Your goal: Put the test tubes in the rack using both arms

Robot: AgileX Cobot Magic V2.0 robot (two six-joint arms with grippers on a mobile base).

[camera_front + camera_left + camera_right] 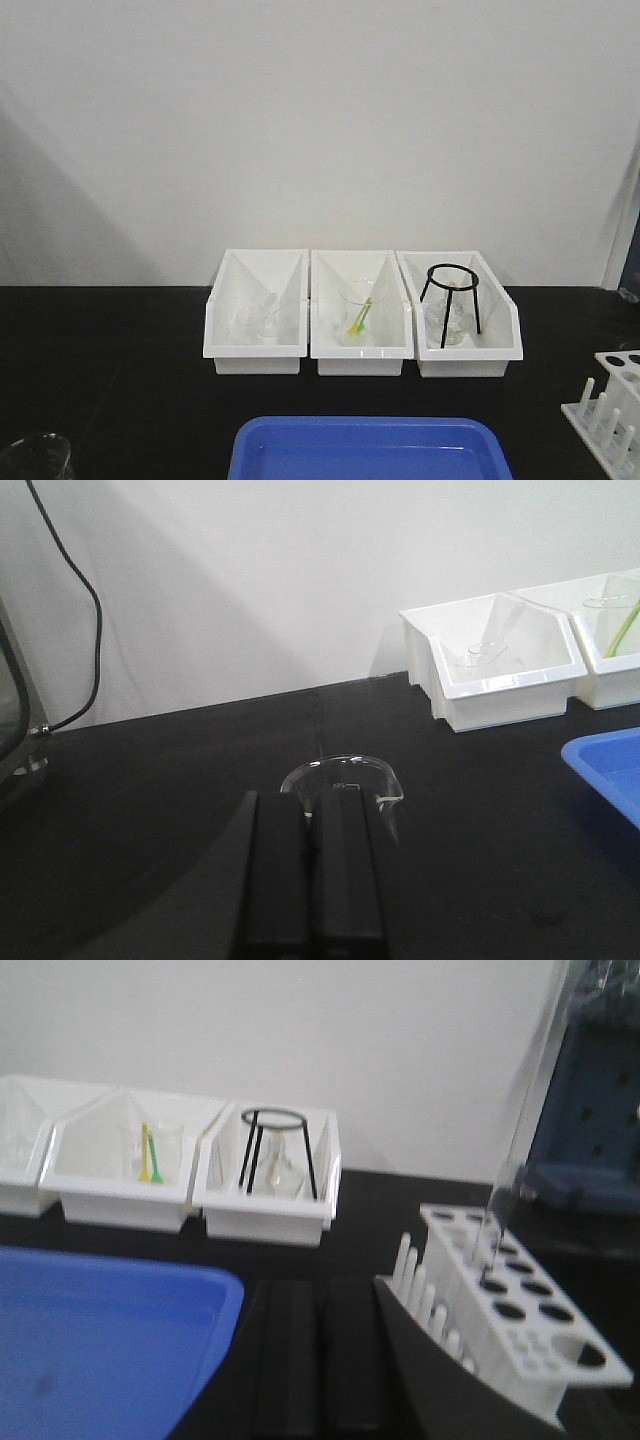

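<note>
Front view: the white rack (610,408) sits at the lower right edge, with three bins (362,312) mid-frame and a blue tray (368,450) below; neither arm shows.

Left wrist view: the left gripper (311,875), fingers pressed together and empty, points at a glass beaker (345,780) just ahead.

Right wrist view: the right gripper (320,1360) is likewise closed on nothing. A test tube (520,1150) stands near-upright in a rack hole, up and right of it, so the right arm is nearer.

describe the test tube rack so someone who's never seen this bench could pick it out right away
Start at the row of three white bins against the wall on the black bench, then look past the bin holding the black tripod stand to the bench's right edge. The rack sits there: white plastic, its top plate full of round holes, upright pegs along one side.
</note>
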